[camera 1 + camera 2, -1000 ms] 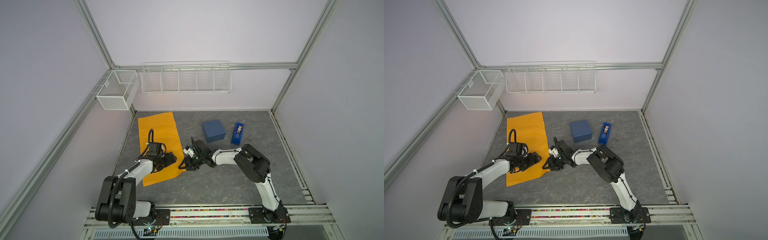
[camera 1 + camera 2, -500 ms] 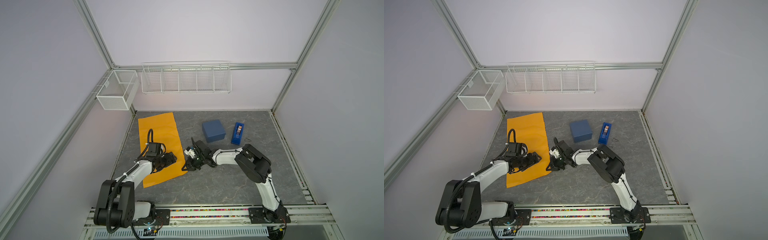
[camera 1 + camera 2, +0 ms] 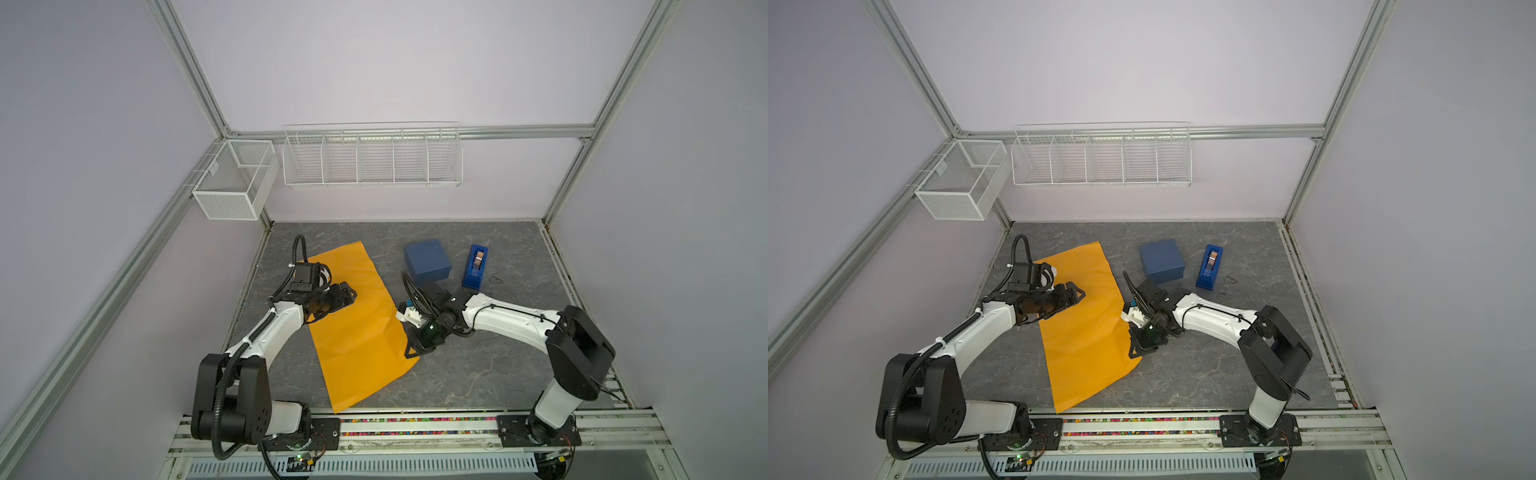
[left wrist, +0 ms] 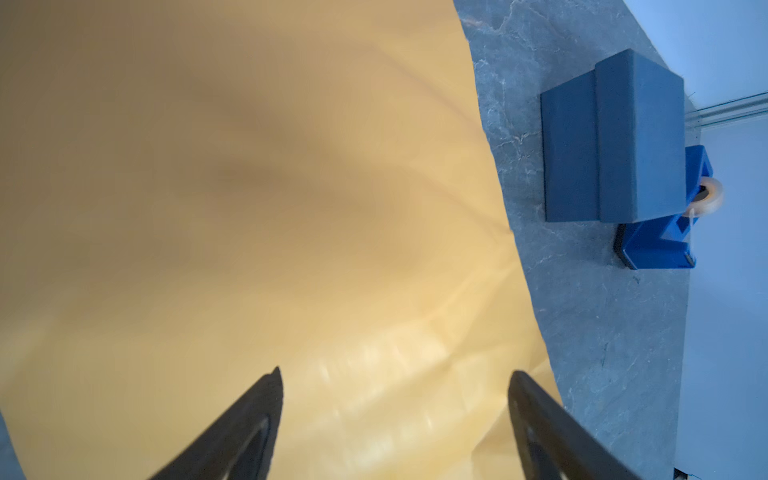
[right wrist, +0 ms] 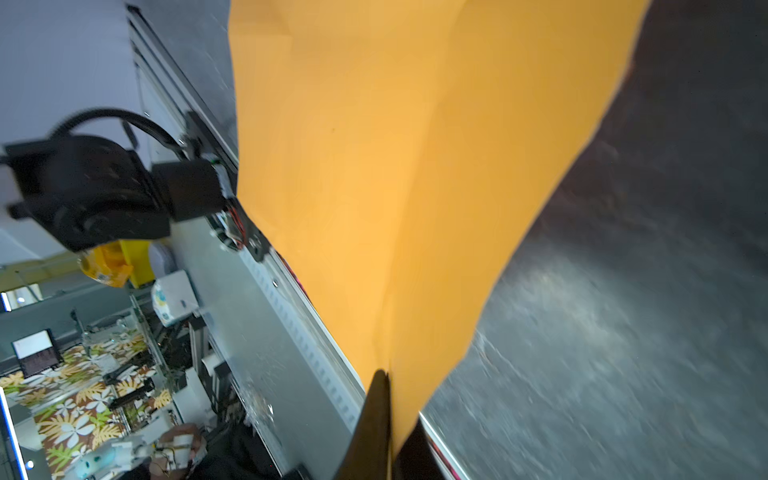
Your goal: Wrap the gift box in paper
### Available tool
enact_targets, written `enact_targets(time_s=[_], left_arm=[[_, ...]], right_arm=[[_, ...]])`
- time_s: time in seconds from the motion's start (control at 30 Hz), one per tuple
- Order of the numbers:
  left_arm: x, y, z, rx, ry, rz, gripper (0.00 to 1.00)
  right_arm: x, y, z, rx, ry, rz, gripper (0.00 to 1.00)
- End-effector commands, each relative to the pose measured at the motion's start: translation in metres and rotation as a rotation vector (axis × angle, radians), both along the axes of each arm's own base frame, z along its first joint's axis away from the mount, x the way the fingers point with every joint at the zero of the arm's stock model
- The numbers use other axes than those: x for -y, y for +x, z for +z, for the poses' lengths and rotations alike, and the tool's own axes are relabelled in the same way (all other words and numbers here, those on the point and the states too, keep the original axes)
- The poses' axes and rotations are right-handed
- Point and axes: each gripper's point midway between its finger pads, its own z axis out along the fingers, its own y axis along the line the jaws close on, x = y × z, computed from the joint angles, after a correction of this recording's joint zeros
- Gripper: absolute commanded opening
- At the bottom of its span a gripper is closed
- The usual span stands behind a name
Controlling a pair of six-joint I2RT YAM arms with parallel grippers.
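While the left hand hangs low over the far left part of the paper with its fingers spread wide and nothing between them, the left wrist view shows the blurred orange sheet under the two dark tips; whether they touch it cannot be told. The paper lies on the grey tabletop in both top views, a long orange rectangle set at a slant, its near corner close to the front rail and its far end up towards the back wall. Creases fan across the sheet towards its near right corner. At that corner the right hand points down with its fingers pressed together, pinching the paper; the right wrist view shows the sheet running straight into the closed tips, with the gripped edge raised off the tabletop. Beyond the right hand and apart from the paper, the gift box sits with its lid on, dark navy and bare. Just right of it, near but not touching in the top views, stands a bright blue tape dispenser.
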Motion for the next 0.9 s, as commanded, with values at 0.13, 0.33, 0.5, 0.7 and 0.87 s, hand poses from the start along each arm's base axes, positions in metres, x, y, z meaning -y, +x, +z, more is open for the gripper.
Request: enact_targets(time_s=[0.13,0.33,0.5,0.7,0.87], left_arm=[[0.040,0.018,-0.017,-0.061,-0.016,-0.124,0.84],[0.071,0.026,-0.041,-0.116,-0.065,-0.172,0.83],[0.079,0.018,-0.061,-0.174,-0.067,-0.191,0.82],[0.087,-0.008,-0.076,-0.233,-0.043,-0.222,0.82],[0.094,-0.036,-0.079,-0.262,-0.020,-0.238,0.82]], right_arm=[[0.108,-0.007,-0.008,0.044,-0.319,-0.011,0.07],[0.147,0.043,-0.009,0.157,-0.445,-0.138,0.07],[0.165,0.099,-0.013,0.219,-0.481,-0.240,0.07],[0.185,0.149,-0.018,0.246,-0.542,-0.269,0.07],[0.204,0.170,-0.020,0.235,-0.596,-0.266,0.07]])
